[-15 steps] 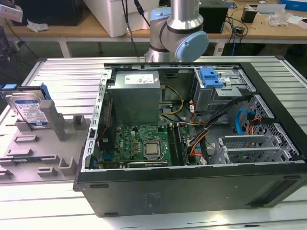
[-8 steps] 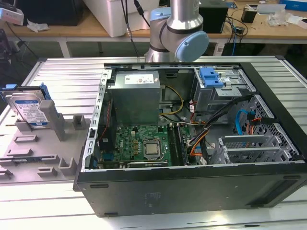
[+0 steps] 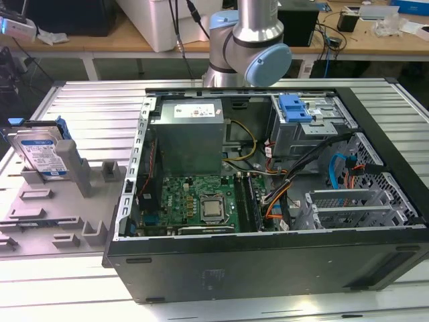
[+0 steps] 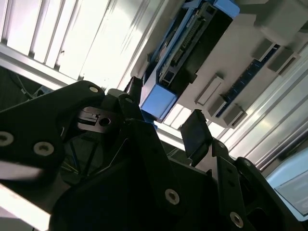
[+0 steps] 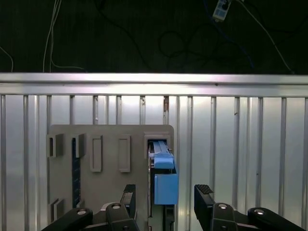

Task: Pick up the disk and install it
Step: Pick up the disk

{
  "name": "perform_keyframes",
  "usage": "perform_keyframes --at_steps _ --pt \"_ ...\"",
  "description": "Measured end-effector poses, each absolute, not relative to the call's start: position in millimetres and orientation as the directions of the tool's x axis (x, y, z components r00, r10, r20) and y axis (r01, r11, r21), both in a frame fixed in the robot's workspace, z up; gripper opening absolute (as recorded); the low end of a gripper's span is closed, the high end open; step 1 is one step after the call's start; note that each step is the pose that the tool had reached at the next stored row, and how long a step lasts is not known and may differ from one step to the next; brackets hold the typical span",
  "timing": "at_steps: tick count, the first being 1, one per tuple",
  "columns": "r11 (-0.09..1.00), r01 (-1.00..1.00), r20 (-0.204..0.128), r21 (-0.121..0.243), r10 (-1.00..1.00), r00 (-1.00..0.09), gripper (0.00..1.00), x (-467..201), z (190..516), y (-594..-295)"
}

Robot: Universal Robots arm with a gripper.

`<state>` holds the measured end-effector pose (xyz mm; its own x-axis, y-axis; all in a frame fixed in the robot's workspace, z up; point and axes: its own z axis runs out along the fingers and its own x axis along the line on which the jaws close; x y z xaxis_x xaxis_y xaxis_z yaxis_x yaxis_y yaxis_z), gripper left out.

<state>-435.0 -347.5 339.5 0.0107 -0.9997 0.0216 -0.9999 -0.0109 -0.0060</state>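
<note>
Over the grey holder (image 5: pixel 110 144), the hand (image 5: pixel 166 191) hangs part open, empty, fingers (image 5: pixel 203 193) either side of the disk (image 5: pixel 166 179).

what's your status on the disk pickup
Claw open, poised over disk. Disk upright in grey holder, not gripped. No obstruction seen.

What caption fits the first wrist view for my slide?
Open gripper poised over the disk standing in its grey holder on the slatted table.
</note>
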Motion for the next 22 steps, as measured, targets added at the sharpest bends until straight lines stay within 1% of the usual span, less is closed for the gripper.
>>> perform_keyframes --at_steps 22 --pt "-0.011 -1.0 0.022 -0.006 -1.0 0.011 0.6 -437.9 317.5 -347.4"
